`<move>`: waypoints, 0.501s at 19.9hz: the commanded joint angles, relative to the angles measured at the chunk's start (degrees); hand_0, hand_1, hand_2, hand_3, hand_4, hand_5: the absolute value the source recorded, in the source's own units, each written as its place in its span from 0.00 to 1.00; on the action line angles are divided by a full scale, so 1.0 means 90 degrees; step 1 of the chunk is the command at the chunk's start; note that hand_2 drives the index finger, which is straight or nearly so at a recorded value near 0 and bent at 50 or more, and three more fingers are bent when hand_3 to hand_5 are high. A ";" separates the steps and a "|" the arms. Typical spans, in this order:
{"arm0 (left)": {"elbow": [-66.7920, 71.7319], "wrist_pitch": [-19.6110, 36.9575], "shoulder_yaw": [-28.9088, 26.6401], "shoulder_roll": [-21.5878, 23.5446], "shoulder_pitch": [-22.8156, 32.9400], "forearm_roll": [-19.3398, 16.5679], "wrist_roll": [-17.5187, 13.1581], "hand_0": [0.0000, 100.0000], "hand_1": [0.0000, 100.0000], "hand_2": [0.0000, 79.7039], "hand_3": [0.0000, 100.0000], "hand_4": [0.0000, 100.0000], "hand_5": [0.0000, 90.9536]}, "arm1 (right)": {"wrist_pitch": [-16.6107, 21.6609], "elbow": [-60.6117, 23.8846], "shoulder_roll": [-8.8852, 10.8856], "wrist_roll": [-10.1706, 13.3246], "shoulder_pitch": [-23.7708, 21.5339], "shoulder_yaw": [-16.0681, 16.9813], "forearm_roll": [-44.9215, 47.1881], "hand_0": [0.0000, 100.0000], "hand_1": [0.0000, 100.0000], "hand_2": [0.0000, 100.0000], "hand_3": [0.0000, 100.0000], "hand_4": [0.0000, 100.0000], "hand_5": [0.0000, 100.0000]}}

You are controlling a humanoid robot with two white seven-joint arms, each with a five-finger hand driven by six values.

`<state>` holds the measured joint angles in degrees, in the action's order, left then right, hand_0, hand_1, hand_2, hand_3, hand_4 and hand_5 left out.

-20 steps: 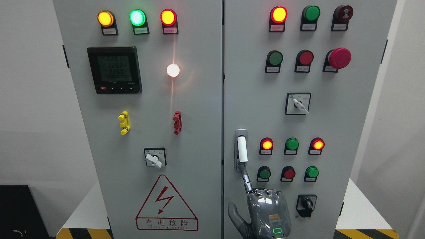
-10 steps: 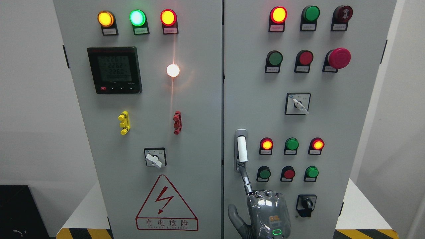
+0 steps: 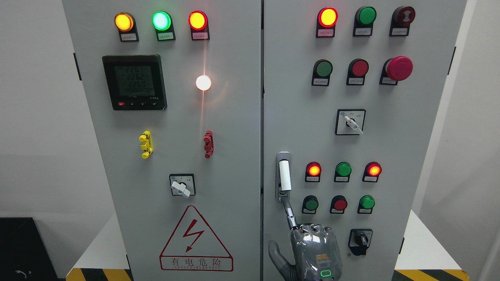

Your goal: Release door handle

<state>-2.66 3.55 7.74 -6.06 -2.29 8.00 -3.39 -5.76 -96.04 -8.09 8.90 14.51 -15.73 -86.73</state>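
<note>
The door handle (image 3: 284,175) is a white upright bar in a grey metal recess on the left edge of the cabinet's right door (image 3: 390,148). My right hand (image 3: 281,224) comes up from the bottom edge just below it. Its index finger (image 3: 289,214) is stretched straight up, with the tip at the lower end of the handle recess. The thumb (image 3: 274,251) sticks out to the left, and the other fingers are folded at the knuckles. Nothing is grasped. Both doors look closed. My left arm is out of view.
The right door carries lit indicator lamps (image 3: 313,169), push buttons, a red mushroom stop button (image 3: 399,68) and two rotary switches (image 3: 350,122). The left door has a meter (image 3: 134,82), a selector switch (image 3: 182,185) and a warning triangle (image 3: 195,240). White plinths flank the cabinet.
My right hand has sunk a few pixels; its index finger stays at the foot of the handle. Nothing else has moved.
</note>
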 commanded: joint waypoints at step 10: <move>0.0003 0.0005 0.0000 0.0000 0.0000 0.0000 -0.0005 0.12 0.56 0.00 0.00 0.00 0.00 | 0.0016 -0.0178 0.0000 0.0017 0.0008 -0.0029 -0.0060 0.47 0.37 0.07 1.00 1.00 1.00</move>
<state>-2.67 3.56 7.73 -6.06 -2.29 8.00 -3.39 -5.66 -95.94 -8.08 9.01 14.56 -15.81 -87.17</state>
